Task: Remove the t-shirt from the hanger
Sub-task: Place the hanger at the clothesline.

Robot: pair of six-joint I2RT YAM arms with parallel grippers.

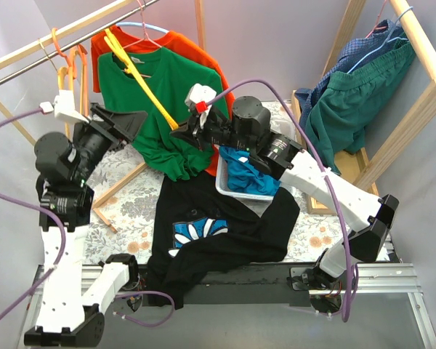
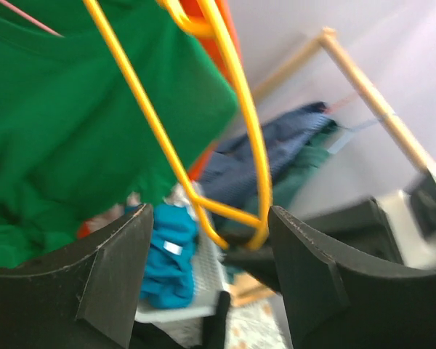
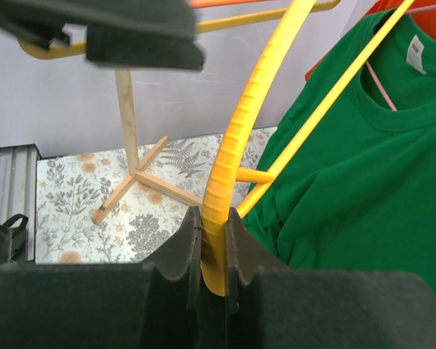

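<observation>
Jaws of R gripper [image 3: 213,218] shut tight on the yellow hanger [image 3: 236,138], pinching its ribbed bar. L gripper [image 2: 211,218] jaws well apart, nothing betw. them; hanger's bend shows just beyond the tips. Hanger slants across front of green shirt [image 1: 167,109], which hangs under the rail [image 1: 29,52] w/ orange shirt [image 1: 196,51] behind. Black t-shirt [image 1: 225,233] lies crumpled at table's [image 1: 131,196] near edge, partly over it, touching white tray [image 1: 229,190] w/ blue cloth [image 1: 247,178].

This looks like a robotics lab cell staged as a laundry corner. Plain pale backdrop walls [image 1: 276,29] close in a floral-print surface [image 1: 127,207] edged by bare aluminium framing [image 1: 400,280]. Light wooden clothes rails [image 1: 425,47] hold a green cotton t-shirt [image 1: 178,76].
</observation>
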